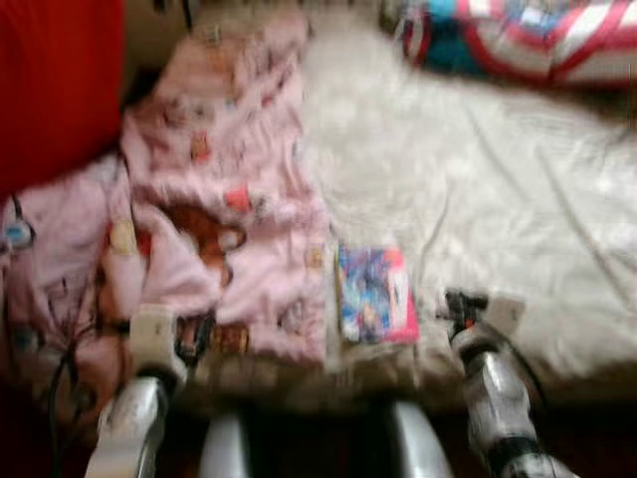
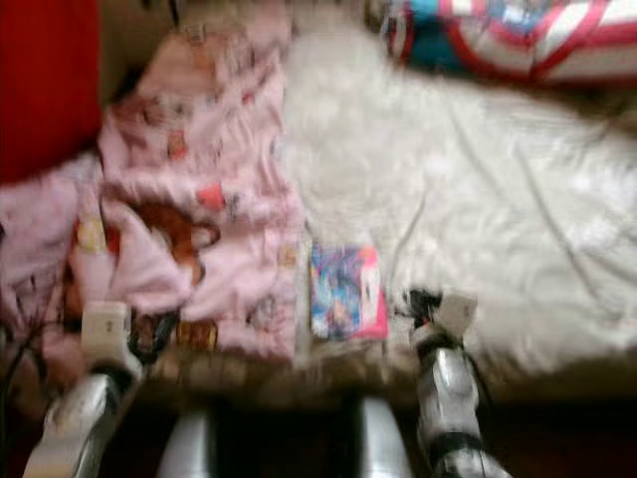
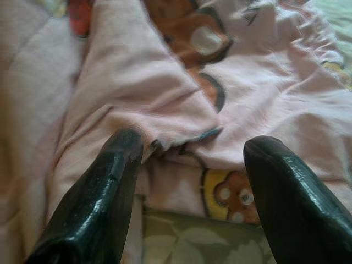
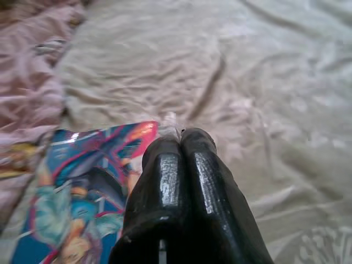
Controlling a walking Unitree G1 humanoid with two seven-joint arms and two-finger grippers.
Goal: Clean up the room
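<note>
You face bed with rumpled white sheet [image 1: 518,199]. Crumpled pink cartoon-print blanket [image 1: 229,179] covers its left part. Your left gripper [image 3: 187,151] hovers low over blanket's near edge, fingers spread wide, nothing between. Colourful glossy picture book [image 1: 373,294] lies flat on sheet just beside blanket. Your right gripper [image 4: 181,137] sits next to book, fingers pressed together, seemingly empty; head views blurred.

Blurred frame. Pink blanket [image 1: 224,199] lying rumpled on bed [image 1: 518,209], book [image 1: 373,294] lying just beside it near front edge. Left gripper [image 1: 189,339] hovering over blanket; right gripper [image 1: 463,307] hovering right of book.
</note>
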